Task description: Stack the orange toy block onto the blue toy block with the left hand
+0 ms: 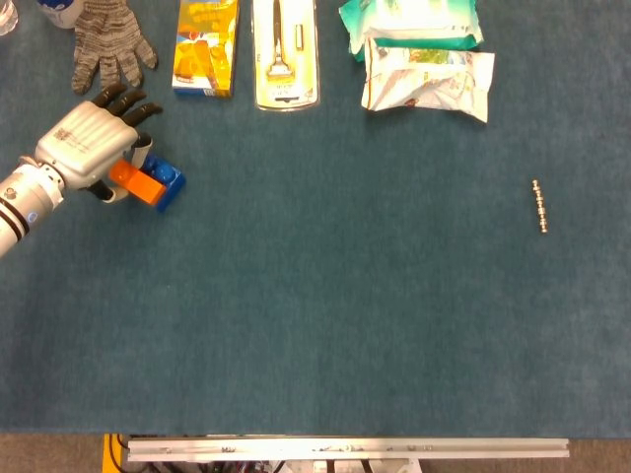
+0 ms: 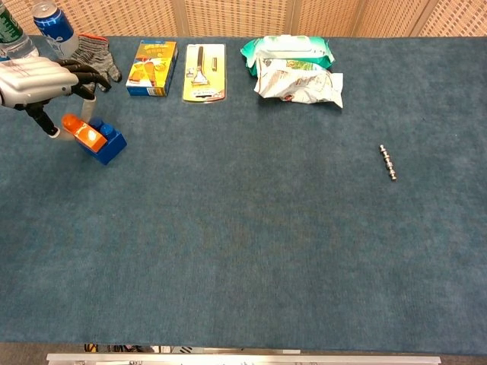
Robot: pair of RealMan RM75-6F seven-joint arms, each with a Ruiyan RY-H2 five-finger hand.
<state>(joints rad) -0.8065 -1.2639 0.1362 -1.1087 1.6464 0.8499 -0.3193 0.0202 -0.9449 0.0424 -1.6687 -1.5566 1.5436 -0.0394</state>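
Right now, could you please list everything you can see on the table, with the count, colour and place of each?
orange toy block: one, orange, far left, on the blue toy block, tilted
blue toy block: one, blue, far left, under the orange one
work glove: one, grey knit, back left
drink can: one, blue, back left corner
bottle: one, clear with green label, back left edge, partly cut off
small box: one, yellow, back row
razor pack: one, pale yellow card, right of the box
wet-wipes pack: one, green and white, back centre
crumpled packet: one, white, in front of the wipes
metal rod: one, silver, right side
table: one, blue cloth
left hand: one, silver, black fingers, at the orange block
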